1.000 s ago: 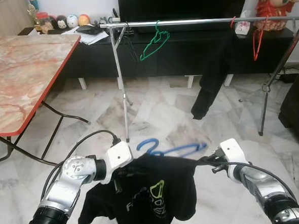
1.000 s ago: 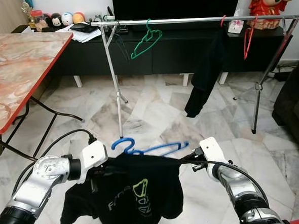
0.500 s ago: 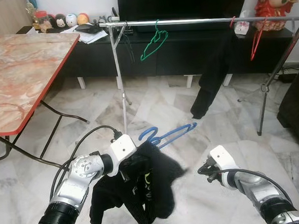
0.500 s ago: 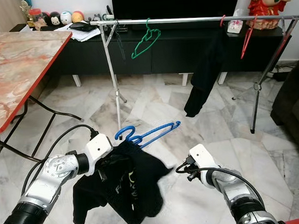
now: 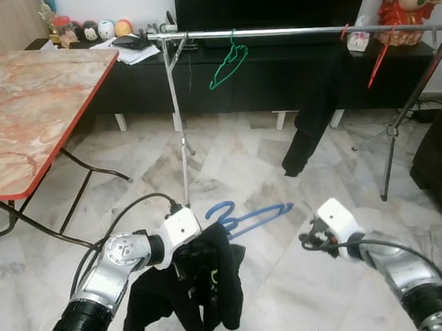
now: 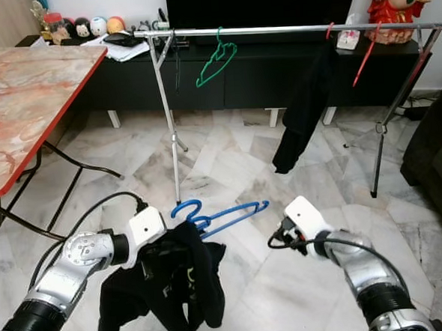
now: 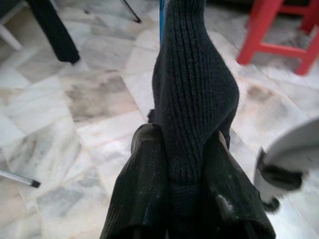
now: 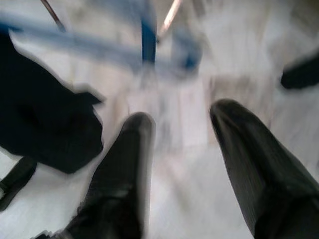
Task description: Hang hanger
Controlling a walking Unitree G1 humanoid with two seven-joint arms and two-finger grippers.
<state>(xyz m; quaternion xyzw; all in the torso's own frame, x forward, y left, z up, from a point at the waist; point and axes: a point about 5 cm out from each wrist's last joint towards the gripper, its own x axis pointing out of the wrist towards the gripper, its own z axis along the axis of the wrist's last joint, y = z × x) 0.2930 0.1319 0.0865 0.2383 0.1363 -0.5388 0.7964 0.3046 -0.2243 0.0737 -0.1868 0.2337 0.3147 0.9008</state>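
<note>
**Left gripper holds the garment and blue hanger; right gripper free beside it**

The left gripper (image 7: 185, 199) is closed on the dark knit fabric of a black garment (image 5: 202, 283), pinched between its two fingers. The garment droops below the gripper, and the blue hanger (image 5: 246, 215) juts out of its top, hook just above the gripper and one arm reaching toward the right gripper (image 8: 182, 164). That gripper is spread wide with nothing in it, near the hanger's free end but apart from it. Well beyond both, a clothes rail (image 5: 288, 32) carries a green hanger (image 5: 227, 62), red hangers (image 5: 379, 51) and a dark hanging garment (image 5: 315, 111).
</note>
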